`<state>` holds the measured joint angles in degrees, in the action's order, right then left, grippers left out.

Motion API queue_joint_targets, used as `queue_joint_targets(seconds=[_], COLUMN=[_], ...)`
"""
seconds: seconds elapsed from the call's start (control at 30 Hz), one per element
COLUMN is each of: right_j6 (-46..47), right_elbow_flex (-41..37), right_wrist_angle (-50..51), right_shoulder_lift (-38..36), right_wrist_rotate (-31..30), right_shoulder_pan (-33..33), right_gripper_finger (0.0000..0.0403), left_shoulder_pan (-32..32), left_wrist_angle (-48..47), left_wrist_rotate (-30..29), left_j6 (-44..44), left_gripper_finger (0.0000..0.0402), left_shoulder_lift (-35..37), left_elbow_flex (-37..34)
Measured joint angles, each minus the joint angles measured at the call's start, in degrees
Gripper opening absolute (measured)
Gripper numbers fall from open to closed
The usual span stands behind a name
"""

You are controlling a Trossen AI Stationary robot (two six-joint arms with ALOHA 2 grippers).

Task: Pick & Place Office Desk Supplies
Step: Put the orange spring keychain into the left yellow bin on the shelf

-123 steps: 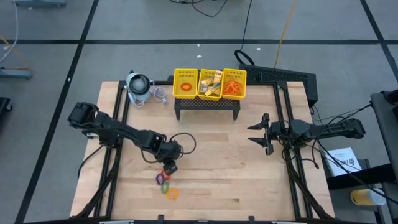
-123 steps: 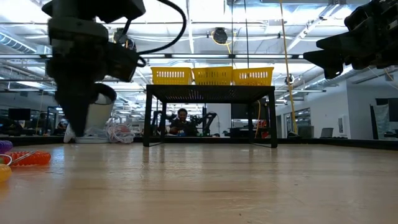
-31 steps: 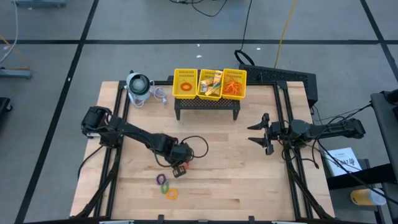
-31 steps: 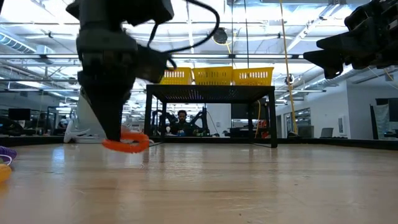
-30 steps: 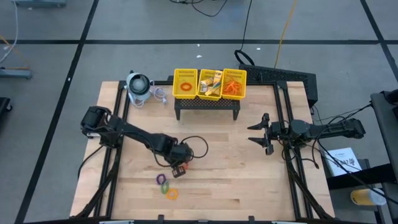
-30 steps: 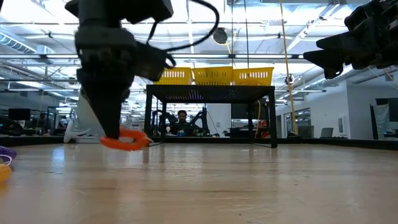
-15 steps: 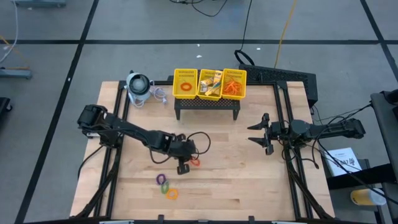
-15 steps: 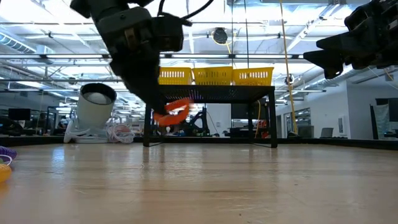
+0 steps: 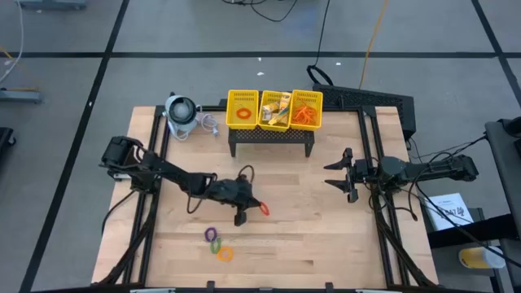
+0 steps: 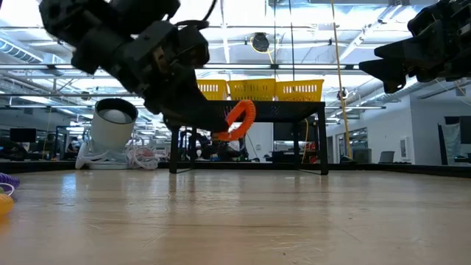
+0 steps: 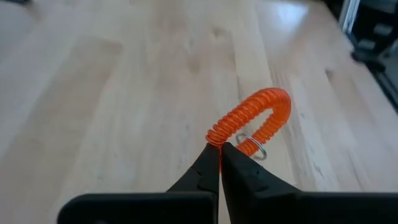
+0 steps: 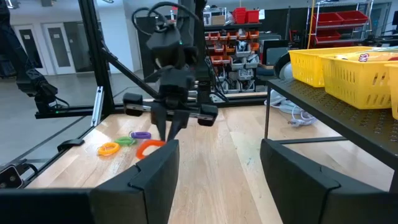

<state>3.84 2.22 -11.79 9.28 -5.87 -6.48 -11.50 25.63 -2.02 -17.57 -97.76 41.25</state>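
Observation:
My left gripper (image 9: 253, 205) is shut on an orange coiled ring (image 11: 255, 115) above the middle of the table, in front of the yellow three-compartment basket (image 9: 275, 110). The ring also shows in the low view (image 10: 239, 118), clear of the wood. A small metal key ring (image 11: 252, 147) hangs at the coil. A purple ring (image 9: 212, 234), a green ring (image 9: 216, 243) and an orange ring (image 9: 225, 253) lie flat on the table near its front edge. My right gripper (image 9: 338, 173) waits open over the table's right half, holding nothing. My left gripper pinches one spot of the orange coil's loop (image 11: 216, 138) between its two fingertips. The fingers (image 10: 210, 126) slant down toward the table's right. The ring sticks out beyond the tips, standing on edge, lifted clear of the table.
The basket stands on a black mesh stand (image 9: 272, 137) at the far middle and holds rings, packets and orange bands. A grey-white round device (image 9: 181, 114) with a cord sits at the far left. Bare wood lies between the two arms.
My left gripper has risen from the table and gone toward the right and a little toward the far edge, tipping from pointing down to a flatter slant. The orange coil ring has come up with it, lifted clear and turned from lying flat to standing on edge.

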Motion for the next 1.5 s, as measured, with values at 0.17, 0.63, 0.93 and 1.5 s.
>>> queue_joint_targets(seconds=[0.17, 0.63, 0.93, 1.5], right_j6=[0.0, 0.0, 0.0, 0.0], right_elbow_flex=[0.0, 0.0, 0.0, 0.0], right_wrist_angle=[0.0, 0.0, 0.0, 0.0], right_shoulder_lift=[0.0, 0.0, 0.0, 0.0], right_wrist_rotate=[0.0, 0.0, 0.0, 0.0], right_shoulder_pan=[0.0, 0.0, 0.0, 0.0], right_gripper_finger=[0.0215, 0.0215, 0.0215, 0.0215], left_shoulder_pan=[1.3, 0.8, 2.3, 2.5], left_wrist_angle=[10.7, 2.6, 1.6, 1.8], left_wrist_rotate=[-0.2, -5.0, -11.5, -53.2], left_j6=[0.1, 1.0, 0.3, -14.2], left_gripper_finger=[0.0012, 0.0017, 0.0016, 0.0014], left_shoulder_lift=[0.0, 11.4, 23.0, 27.7], left_elbow_flex=[-4.5, -10.8, -20.4, -23.1])
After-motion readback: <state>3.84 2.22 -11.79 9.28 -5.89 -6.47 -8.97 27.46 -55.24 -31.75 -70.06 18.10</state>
